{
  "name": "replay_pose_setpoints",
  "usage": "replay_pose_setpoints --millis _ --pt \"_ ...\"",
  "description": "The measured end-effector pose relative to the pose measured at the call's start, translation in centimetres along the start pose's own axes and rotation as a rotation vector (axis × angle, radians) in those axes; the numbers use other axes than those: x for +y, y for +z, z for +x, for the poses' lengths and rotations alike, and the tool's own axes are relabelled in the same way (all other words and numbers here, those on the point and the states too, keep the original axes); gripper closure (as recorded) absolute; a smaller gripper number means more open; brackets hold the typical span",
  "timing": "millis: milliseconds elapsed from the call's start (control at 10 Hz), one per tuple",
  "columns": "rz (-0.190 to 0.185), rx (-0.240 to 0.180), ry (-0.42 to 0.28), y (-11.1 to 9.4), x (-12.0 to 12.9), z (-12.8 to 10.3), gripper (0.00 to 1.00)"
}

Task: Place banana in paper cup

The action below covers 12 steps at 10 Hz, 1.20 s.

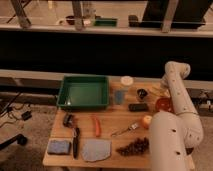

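We are arching our arm (181, 102) over the table's (109, 119) right side, with the gripper (160, 91) hanging clenched near the far edge.

Table (110, 118): pale wood, matt. Tray (83, 93): green plastic, faint sheen. Paper cup (127, 80): cream paper, matt. Fork (125, 131): dull metal. Arm (175, 125): smooth white shell. Gripper (160, 92): closed, low over table's far-right edge.
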Motion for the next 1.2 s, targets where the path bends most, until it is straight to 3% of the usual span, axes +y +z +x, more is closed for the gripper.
replay_pose_setpoints --millis 100,500,1200 --pt "0.000 -0.002 -0.002 0.0 0.0 -0.1 1.00" --pt "0.026 -0.088 0.008 -2.5 -0.7 -0.5 1.00" --pt "0.147 -0.203 -0.001 -11.3 -0.2 -1.7 1.00"
